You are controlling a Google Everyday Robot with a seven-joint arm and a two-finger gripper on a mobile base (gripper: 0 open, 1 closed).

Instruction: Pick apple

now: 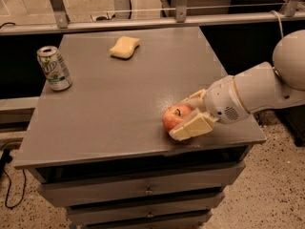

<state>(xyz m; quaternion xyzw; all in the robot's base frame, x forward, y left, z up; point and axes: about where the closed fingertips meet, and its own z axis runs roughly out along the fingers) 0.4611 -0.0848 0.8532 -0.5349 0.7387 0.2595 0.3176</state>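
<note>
The apple is red-orange with a short dark stem. It is near the front right of the grey cabinet top. My gripper reaches in from the right and is closed around it. One cream finger presses the apple's near side and the other its far side. The apple sits at or just above the surface; I cannot tell which. The white arm extends off to the right.
A green-and-white soda can stands at the left edge. A pale yellow sponge lies at the back middle. A metal rail runs behind the cabinet. Drawers are below the front edge.
</note>
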